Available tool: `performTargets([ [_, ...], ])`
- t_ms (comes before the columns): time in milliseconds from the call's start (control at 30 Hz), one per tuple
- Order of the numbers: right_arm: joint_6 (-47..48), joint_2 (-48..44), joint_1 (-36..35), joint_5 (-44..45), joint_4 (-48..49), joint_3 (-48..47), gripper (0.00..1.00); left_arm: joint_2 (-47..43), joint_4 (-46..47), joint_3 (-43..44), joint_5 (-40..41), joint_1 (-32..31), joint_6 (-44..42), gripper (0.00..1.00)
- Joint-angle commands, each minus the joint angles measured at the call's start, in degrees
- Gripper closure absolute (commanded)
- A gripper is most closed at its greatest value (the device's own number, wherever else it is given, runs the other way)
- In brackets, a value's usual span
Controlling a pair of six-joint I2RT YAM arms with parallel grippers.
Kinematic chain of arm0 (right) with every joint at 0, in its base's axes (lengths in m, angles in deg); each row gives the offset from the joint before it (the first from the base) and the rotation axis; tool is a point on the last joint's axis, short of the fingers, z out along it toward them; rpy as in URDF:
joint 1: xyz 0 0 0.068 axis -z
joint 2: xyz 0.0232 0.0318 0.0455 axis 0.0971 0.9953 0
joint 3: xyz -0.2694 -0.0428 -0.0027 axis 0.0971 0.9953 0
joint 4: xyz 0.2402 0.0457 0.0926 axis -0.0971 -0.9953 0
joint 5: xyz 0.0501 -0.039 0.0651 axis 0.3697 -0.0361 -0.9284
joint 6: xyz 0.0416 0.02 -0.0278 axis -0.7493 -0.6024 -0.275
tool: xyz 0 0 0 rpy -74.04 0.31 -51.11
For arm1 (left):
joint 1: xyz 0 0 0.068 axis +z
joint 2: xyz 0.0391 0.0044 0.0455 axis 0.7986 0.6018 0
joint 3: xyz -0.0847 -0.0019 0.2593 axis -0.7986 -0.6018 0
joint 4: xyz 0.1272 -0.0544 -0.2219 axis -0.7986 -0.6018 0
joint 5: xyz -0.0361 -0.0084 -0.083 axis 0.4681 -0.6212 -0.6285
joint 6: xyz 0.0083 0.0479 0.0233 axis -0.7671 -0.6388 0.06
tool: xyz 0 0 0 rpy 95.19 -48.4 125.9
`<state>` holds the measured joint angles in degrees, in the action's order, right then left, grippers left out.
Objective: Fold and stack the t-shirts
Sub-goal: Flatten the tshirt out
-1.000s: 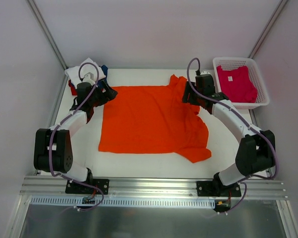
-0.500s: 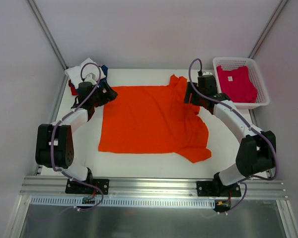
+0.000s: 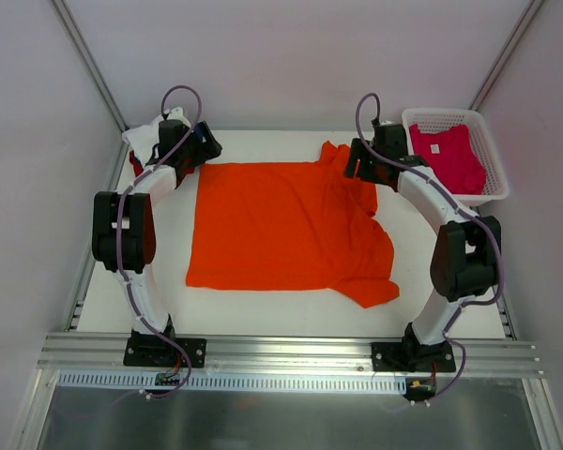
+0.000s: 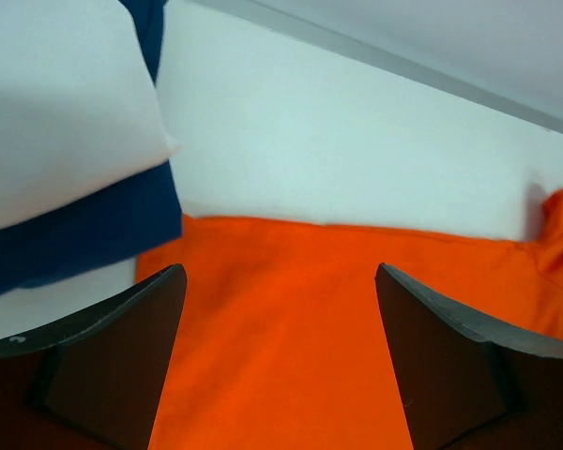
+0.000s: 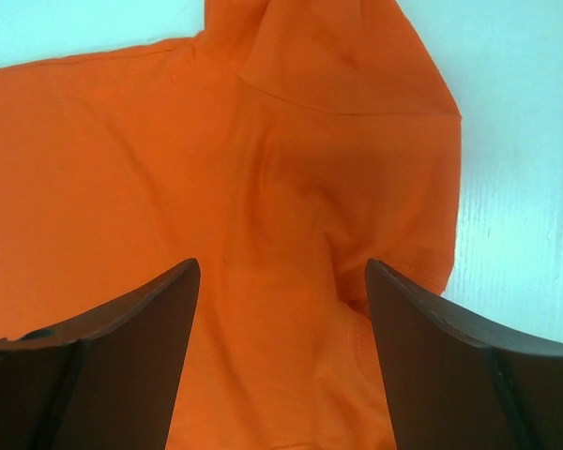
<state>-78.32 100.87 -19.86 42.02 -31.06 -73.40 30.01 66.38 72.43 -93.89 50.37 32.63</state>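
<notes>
A bright orange t-shirt [image 3: 286, 225] lies spread flat on the white table. My left gripper [image 3: 205, 152] is open and empty over its far left corner; the left wrist view shows the orange cloth [image 4: 291, 319] between the fingers. My right gripper [image 3: 357, 161] is open and empty over the far right sleeve, seen as orange folds [image 5: 291, 206] in the right wrist view. A stack of folded white, navy and red shirts [image 3: 148, 141] sits at the far left, partly hidden by the left arm; its white [image 4: 56, 103] and navy [image 4: 94, 234] layers show in the left wrist view. A magenta-pink shirt [image 3: 448, 157] lies in the basket.
A white plastic mesh basket [image 3: 493, 178] stands at the far right corner. Grey walls and metal posts close the table at the back and sides. An aluminium rail [image 3: 291, 356] runs along the near edge by the arm bases.
Both arms have stretched toward the far edge of the table. The left gripper moved up to the shirt's far left corner, the right one up to the far right sleeve. The shirt has barely shifted.
</notes>
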Motion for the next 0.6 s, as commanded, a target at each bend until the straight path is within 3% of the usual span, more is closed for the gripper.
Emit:
performTargets([
  [0,1.07,1.3,1.36,-2.93,2.71,-5.08,0.25,3.28,-4.89,5.02,3.83,0.08,-3.8,0.18],
  [300,-3.58,12.56,6.9,-10.22,2.45,-16.25,0.27,2.6,-7.35,2.58,3.66,0.17,-1.78,0.23],
  [400,-3.94,13.35,6.9,-10.76,2.62,-16.7,0.27,1.53,-7.26,-0.07,3.83,0.17,-1.16,0.23],
  [567,-3.94,12.04,7.08,-11.55,3.85,-15.03,0.27,4.43,-7.79,2.82,2.17,0.52,-0.73,0.26],
])
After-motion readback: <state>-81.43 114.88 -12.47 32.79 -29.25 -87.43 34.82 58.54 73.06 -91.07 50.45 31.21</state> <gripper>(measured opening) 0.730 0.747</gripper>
